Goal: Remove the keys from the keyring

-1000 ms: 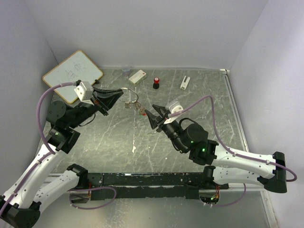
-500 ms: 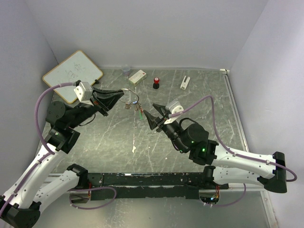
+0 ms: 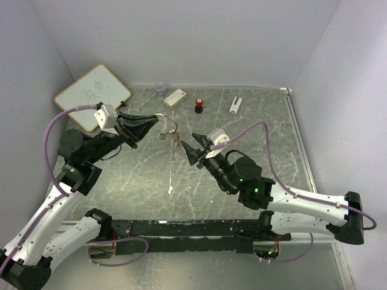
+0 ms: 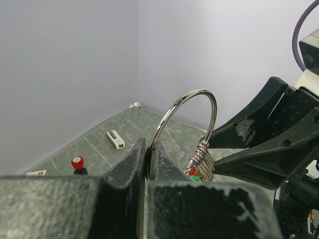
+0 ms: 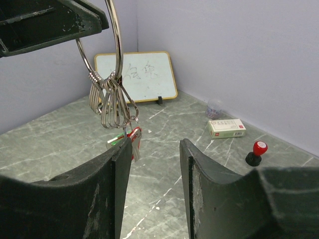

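My left gripper (image 3: pixel 155 124) is clamped on the keyring (image 4: pixel 192 93), right of the whiteboard (image 3: pixel 92 96); the ring stands on edge, keys (image 5: pixel 121 138) hanging lengthwise straight down. My right gripper (image 3: pixel 190 143), farther right, is partly open, holding nothing.

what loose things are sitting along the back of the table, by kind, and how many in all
whiteboard: 1
small clear cup: 1
white box: 1
red-capped black cylinder: 1
white clip-like piece: 1
total: 5
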`<state>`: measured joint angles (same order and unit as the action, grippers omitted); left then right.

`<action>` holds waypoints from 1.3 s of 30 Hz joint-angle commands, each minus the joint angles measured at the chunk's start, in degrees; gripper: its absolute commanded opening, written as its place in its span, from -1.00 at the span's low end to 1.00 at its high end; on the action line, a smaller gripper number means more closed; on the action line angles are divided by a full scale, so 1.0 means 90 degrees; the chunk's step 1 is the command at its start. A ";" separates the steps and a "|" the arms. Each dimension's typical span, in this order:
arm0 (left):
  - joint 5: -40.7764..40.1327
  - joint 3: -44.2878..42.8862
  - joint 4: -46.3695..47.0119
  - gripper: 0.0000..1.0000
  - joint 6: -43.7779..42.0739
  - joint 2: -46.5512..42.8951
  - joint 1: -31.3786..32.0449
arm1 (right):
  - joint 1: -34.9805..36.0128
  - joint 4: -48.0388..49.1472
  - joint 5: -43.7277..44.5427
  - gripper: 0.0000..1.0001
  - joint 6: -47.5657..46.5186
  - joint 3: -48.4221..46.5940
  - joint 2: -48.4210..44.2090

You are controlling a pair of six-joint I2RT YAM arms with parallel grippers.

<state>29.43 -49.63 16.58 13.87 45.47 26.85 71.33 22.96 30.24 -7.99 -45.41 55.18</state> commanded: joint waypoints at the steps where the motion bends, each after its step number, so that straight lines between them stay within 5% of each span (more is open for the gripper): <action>1: 0.0176 0.0035 0.0316 -0.86 0.0090 -0.0124 0.0032 | 0.0004 0.0258 0.0060 -0.15 -0.0124 -0.0111 0.0009; 35: 0.0334 0.0014 0.0245 -0.86 0.0125 -0.0058 0.0034 | 0.0004 0.0429 -0.0327 -0.17 -0.0227 -0.0445 0.0397; 37: 0.0324 0.0016 0.0251 -0.86 0.0123 -0.0079 0.0034 | 0.0007 0.0404 -0.0332 -0.39 -0.0226 -0.0452 0.0410; 39: 0.0292 0.0016 0.0217 -0.86 0.0105 -0.0117 0.0031 | 0.0007 0.0366 -0.0328 -0.94 -0.0226 -0.0462 0.0412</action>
<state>31.42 -49.25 16.58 14.59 45.28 26.85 71.33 25.39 27.92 -9.54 -47.88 58.83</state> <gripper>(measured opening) 0.098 0.205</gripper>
